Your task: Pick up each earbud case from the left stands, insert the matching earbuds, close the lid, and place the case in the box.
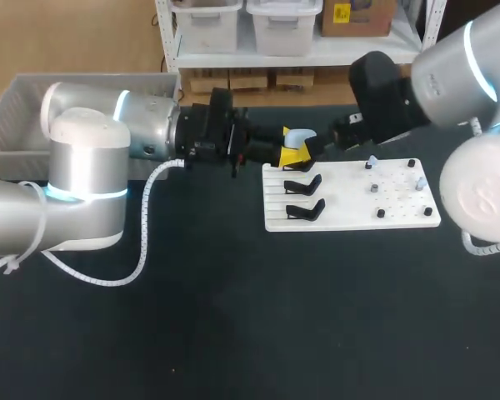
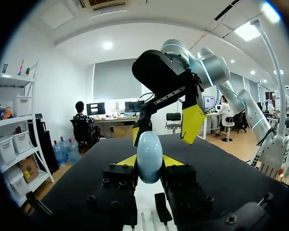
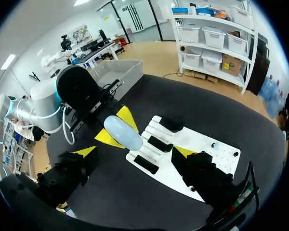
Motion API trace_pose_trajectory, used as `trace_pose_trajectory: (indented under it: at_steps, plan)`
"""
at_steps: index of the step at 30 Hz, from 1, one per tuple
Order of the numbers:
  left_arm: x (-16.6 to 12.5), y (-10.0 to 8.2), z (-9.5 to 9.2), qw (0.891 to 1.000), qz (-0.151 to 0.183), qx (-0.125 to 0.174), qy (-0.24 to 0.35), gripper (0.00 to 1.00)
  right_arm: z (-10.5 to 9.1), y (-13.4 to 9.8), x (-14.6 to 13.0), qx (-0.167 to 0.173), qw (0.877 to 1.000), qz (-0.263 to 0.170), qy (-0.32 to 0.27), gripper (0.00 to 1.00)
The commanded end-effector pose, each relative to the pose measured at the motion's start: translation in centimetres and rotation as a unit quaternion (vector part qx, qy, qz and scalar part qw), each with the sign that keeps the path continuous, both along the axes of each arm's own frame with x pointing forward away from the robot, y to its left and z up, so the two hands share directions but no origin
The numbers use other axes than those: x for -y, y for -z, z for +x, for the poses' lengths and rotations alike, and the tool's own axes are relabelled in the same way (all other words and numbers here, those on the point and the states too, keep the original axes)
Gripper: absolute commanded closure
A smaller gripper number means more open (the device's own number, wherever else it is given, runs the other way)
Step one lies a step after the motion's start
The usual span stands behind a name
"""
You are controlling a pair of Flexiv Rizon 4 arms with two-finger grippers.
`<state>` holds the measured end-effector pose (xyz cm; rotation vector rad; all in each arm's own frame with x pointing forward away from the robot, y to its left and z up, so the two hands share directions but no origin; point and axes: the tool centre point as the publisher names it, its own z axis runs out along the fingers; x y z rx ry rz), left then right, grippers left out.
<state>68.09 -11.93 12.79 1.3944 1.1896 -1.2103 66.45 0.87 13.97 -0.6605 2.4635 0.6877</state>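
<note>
The left gripper [image 1: 293,152] holds the pale blue case [image 1: 299,137] between its fingers. They grip it low on 2 sides, so the upper part stands free, and the left wrist view shows it upright between the yellow tips. The case hangs in the air over the far end of the white board [image 1: 350,218], just above the row of black stands [image 1: 303,186] and off all of them, which suits loading it.

The right gripper [image 3: 135,152] has its fingers spread wide and holds nothing. The case lies just ahead of them, untouched. This gripper faces the left one at a slant from above, probably so it can work the lid while the left steadies the body. I can see no open lid, so I judge the earbuds cannot go in yet.

The earbuds [image 1: 373,188] sit on the board's right half, near the right arm, handy for it to fetch. The grey box [image 1: 12,121] stands at the bench's [image 1: 233,317] far left corner, behind the left arm and well apart from the case.
</note>
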Motion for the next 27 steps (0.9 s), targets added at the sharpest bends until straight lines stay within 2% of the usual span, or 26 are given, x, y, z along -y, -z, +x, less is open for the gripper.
trace_pose_trajectory:
  at_steps: [1,18,27]
  plan:
    - [0.0,0.1,-0.1,1.000,-0.002,0.002,-0.002,1.00,0.6,0.2,-0.2,-0.004,1.000,0.001,-0.002,0.00]
    - [0.0,0.1,-0.1,1.000,-0.002,0.002,-0.002,1.00,1.7,0.9,0.3,-0.011,1.000,-0.007,0.017,0.00]
    - [0.0,0.1,-0.1,1.000,-0.002,0.002,-0.002,1.00,2.4,-0.2,0.6,0.005,0.999,0.000,0.035,0.00]
